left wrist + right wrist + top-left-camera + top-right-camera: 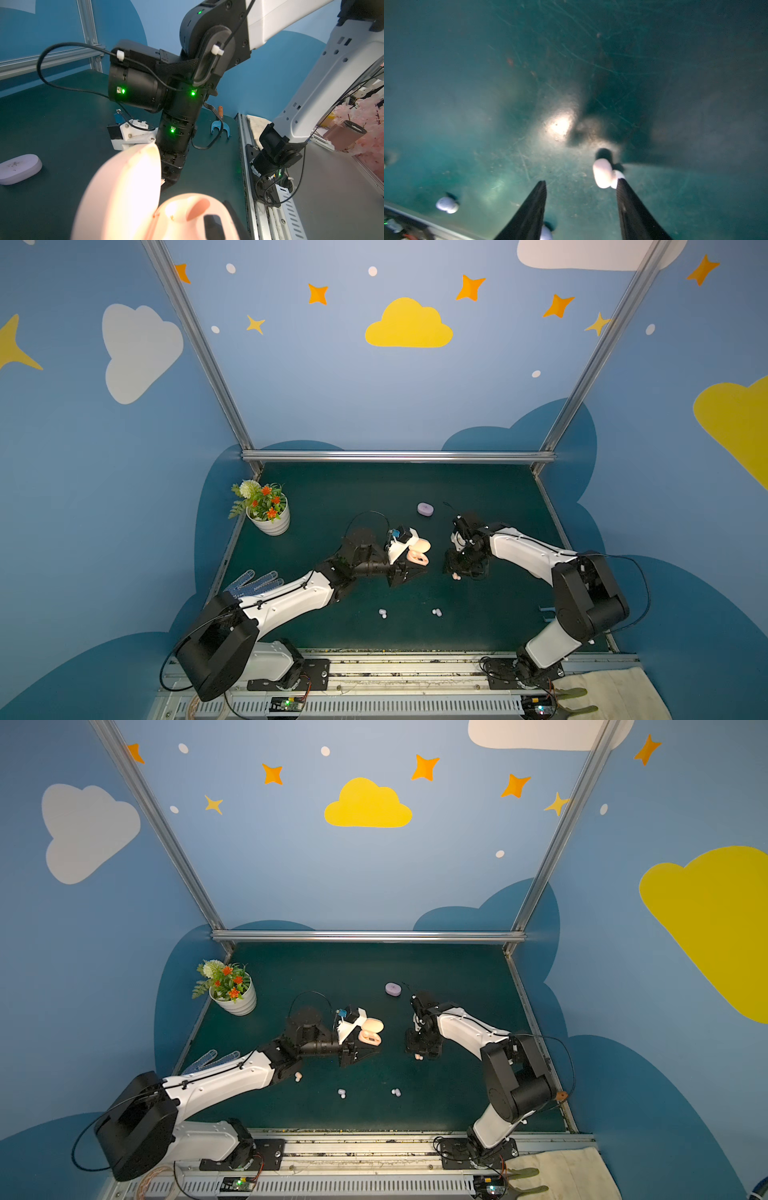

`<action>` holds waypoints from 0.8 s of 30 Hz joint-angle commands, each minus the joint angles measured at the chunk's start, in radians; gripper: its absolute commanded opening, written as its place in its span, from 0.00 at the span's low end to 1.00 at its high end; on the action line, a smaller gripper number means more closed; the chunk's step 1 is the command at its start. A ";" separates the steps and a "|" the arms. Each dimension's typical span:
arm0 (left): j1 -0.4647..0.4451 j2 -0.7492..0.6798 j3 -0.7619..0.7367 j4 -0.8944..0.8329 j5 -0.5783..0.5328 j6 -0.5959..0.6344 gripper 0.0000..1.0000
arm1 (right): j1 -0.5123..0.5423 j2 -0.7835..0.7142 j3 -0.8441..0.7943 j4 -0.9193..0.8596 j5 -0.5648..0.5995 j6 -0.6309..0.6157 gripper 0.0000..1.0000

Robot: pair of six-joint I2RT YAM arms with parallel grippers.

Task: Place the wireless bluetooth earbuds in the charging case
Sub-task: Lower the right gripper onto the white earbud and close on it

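Observation:
My left gripper (409,568) is shut on the peach-pink charging case (419,558), whose lid (124,191) stands open; in the left wrist view the case fills the near field. My right gripper (581,180) hangs low over the mat with its jaws apart. A pale pink earbud (602,173) lies on the mat against the tip of one finger, not pinched. In both top views this bud (456,576) shows just under the right gripper (462,566). Two lavender earbuds (382,613) (436,612) lie nearer the front. Another peach earbud (298,1076) lies beside the left forearm.
A closed lavender case (425,509) sits behind the grippers. A flower pot (268,512) stands at the back left and a dotted glove (253,583) lies under the left arm. A blue tool (546,611) lies by the right edge of the mat.

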State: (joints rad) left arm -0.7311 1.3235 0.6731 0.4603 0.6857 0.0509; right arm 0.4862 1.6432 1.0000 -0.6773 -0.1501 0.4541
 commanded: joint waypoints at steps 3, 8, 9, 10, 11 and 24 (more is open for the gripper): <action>0.004 -0.025 -0.014 0.017 -0.001 -0.002 0.23 | 0.003 0.028 0.041 -0.036 0.042 -0.053 0.46; 0.004 -0.027 -0.016 0.015 -0.004 -0.001 0.23 | -0.004 0.059 0.062 -0.047 0.027 -0.099 0.43; 0.005 -0.027 -0.015 0.014 -0.004 0.000 0.23 | -0.003 0.062 0.064 -0.048 0.027 -0.104 0.43; 0.004 -0.027 -0.016 0.014 -0.007 0.000 0.23 | -0.005 0.068 0.065 -0.048 0.026 -0.110 0.43; 0.004 -0.027 -0.014 0.015 -0.005 0.000 0.23 | -0.008 0.073 0.067 -0.048 0.024 -0.114 0.43; 0.004 -0.022 -0.011 0.010 -0.006 0.000 0.23 | -0.003 0.099 0.058 -0.065 0.025 -0.112 0.38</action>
State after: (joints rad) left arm -0.7311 1.3190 0.6617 0.4595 0.6823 0.0505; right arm 0.4805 1.7332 1.0496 -0.7147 -0.1349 0.3370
